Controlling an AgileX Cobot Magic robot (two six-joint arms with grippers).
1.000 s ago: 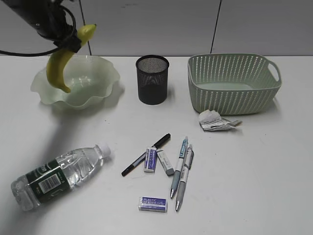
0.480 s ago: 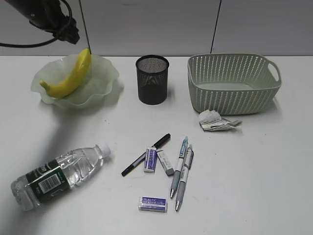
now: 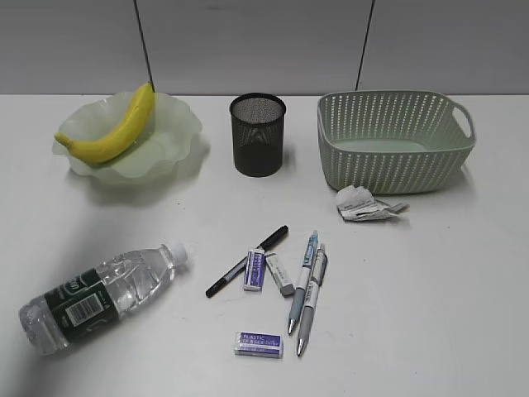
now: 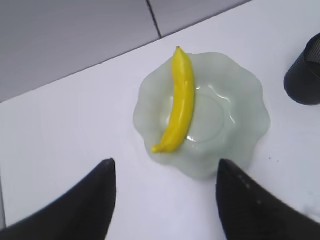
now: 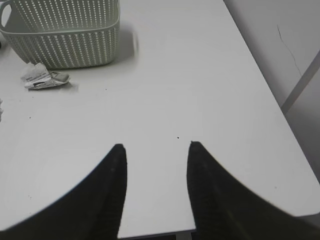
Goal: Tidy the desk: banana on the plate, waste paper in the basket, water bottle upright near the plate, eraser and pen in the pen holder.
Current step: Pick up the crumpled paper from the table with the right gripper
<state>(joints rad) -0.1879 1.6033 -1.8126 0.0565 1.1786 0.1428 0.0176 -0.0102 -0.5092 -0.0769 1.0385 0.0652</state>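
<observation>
2 gripper tips only partly visible; banana (image 3: 114,132) unobstructed.

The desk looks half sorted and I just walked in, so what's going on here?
Nothing is being held. The banana lies in the plate, and the left tool hangs open above it. The right tool is open over bare desk. The water bottle lies on its side, the waste paper sits beside the basket, and pens and erasers are loose.

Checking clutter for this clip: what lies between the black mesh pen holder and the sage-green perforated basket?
Nothing: in the exterior view the stretch of white desk between the black mesh pen holder and the sage-green perforated basket is bare.
</observation>
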